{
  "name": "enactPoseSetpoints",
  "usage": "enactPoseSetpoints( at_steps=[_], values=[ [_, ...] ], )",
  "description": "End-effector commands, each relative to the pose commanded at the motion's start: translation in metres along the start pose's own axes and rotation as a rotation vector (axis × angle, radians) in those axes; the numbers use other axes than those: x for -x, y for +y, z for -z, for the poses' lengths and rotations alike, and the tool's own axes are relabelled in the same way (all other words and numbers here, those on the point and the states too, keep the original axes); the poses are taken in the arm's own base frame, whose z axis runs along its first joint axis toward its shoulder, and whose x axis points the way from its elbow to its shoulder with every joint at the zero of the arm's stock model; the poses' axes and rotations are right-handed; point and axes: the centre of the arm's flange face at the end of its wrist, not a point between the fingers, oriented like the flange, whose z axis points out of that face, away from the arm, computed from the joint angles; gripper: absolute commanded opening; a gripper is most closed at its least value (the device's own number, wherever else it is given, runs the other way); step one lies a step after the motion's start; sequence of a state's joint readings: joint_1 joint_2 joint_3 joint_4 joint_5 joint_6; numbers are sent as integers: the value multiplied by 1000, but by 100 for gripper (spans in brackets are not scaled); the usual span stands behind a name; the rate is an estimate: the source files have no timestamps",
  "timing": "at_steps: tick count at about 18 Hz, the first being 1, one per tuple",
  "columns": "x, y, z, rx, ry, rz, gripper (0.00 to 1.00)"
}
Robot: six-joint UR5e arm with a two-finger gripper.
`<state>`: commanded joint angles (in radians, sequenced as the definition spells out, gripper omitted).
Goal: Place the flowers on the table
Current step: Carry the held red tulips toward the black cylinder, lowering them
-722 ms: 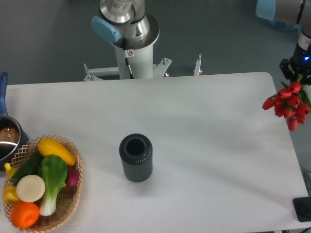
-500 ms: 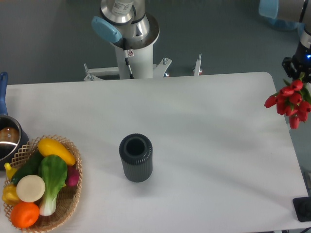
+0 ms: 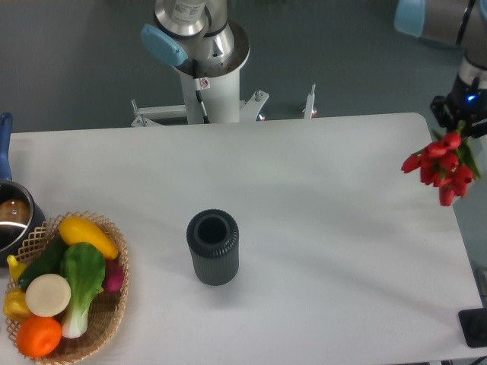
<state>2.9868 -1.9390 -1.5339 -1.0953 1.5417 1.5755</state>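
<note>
Since the earlier frame the flowers (image 3: 440,166) have drifted slightly toward nine o'clock, inward over the table (image 3: 304,228) at its three o'clock edge. They hang from the gripper (image 3: 461,122), which is clamped on the stems; blooms point toward seven o'clock from it. Vase (image 3: 213,247) and basket (image 3: 103,304) lie well apart, toward nine

Silver-grey arm segments (image 3: 192,19) with pale blue caps (image 3: 161,46), white base column (image 3: 213,95), black wrist (image 3: 466,95).
</note>
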Motion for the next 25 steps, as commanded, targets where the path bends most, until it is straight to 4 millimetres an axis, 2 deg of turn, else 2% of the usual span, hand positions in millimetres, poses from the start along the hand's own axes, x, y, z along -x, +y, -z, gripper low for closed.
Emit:
enactPoseSetpoints(
  at_steps=[3,8,12,19,25],
  values=[
    [-12,-27,-7,-13,15,18,3],
    [-25,-72,-7,-26,20,60,4],
    [-36,-106,-19,-52,47,115,4],
    [-55,-146,-35,-110,103,169,9],
    [-69,-172,-44,-160,147,171,22]
  ],
)
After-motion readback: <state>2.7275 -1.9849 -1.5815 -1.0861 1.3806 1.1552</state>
